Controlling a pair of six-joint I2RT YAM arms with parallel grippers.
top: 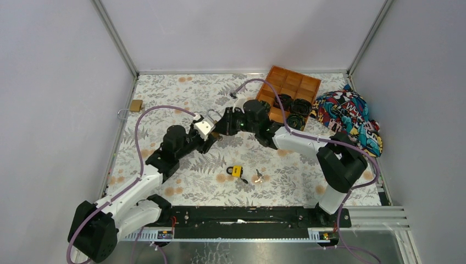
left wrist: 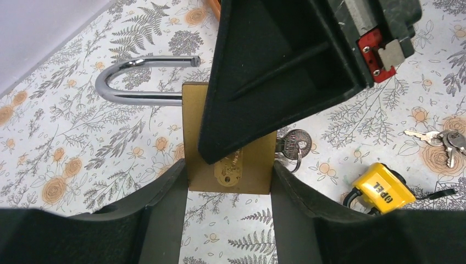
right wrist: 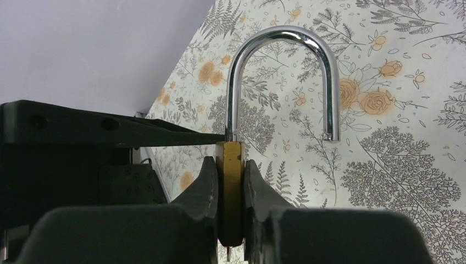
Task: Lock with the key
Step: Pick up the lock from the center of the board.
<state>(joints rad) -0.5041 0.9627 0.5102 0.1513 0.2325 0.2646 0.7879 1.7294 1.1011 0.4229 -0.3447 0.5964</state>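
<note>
A brass padlock (left wrist: 250,168) is held above the table with its chrome shackle (left wrist: 137,82) swung open. My left gripper (left wrist: 229,179) is shut on the lock body, one finger on each side edge. My right gripper (right wrist: 231,176) is shut on the same padlock (right wrist: 231,165), pinching its flat faces, with the open shackle (right wrist: 286,66) standing above. The right finger (left wrist: 275,71) covers most of the lock in the left wrist view. A ring of keys (left wrist: 294,146) shows by the body's right edge; I cannot tell whether a key sits in the lock. Both grippers meet mid-table, left (top: 207,135) and right (top: 224,125).
A yellow padlock (top: 237,171) lies in front of the grippers with loose keys (top: 258,176) beside it. Another brass padlock (top: 135,105) lies at the far left by the wall. An orange compartment tray (top: 288,88) and a colourful cloth (top: 351,118) sit at the back right.
</note>
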